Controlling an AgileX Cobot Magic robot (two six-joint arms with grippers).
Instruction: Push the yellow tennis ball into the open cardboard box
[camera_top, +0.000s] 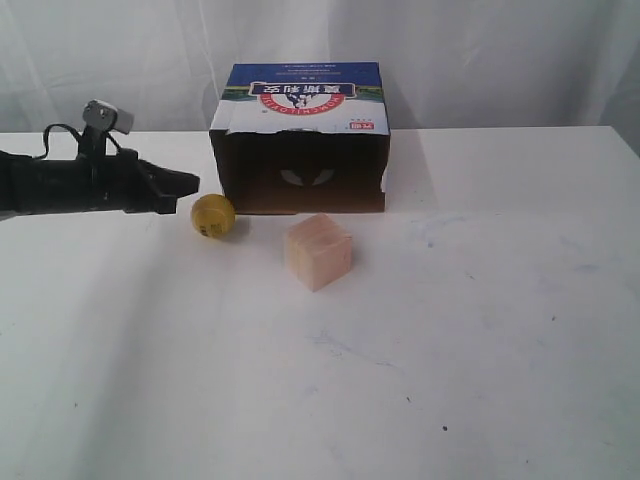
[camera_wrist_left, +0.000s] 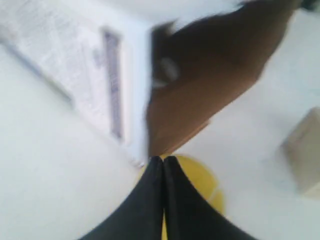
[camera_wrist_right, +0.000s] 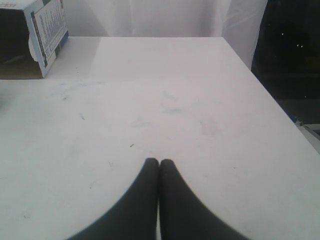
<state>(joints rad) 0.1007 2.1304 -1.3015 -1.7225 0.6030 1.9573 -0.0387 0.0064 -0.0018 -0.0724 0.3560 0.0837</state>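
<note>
The yellow tennis ball (camera_top: 213, 216) rests on the white table just left of the open cardboard box (camera_top: 300, 140), whose dark opening faces the camera in the exterior view. My left gripper (camera_top: 190, 185) is shut, its black tips close to the ball's upper left side. In the left wrist view the shut left gripper (camera_wrist_left: 163, 159) covers part of the tennis ball (camera_wrist_left: 200, 176), with the cardboard box (camera_wrist_left: 200, 90) just beyond. My right gripper (camera_wrist_right: 159, 162) is shut above bare table, and a corner of the cardboard box (camera_wrist_right: 42, 30) shows far off.
A pale wooden cube (camera_top: 317, 251) stands in front of the box, right of the ball; the wooden cube (camera_wrist_left: 305, 150) also shows blurred in the left wrist view. The table edge (camera_wrist_right: 270, 95) drops off beside the right gripper. White curtains hang behind.
</note>
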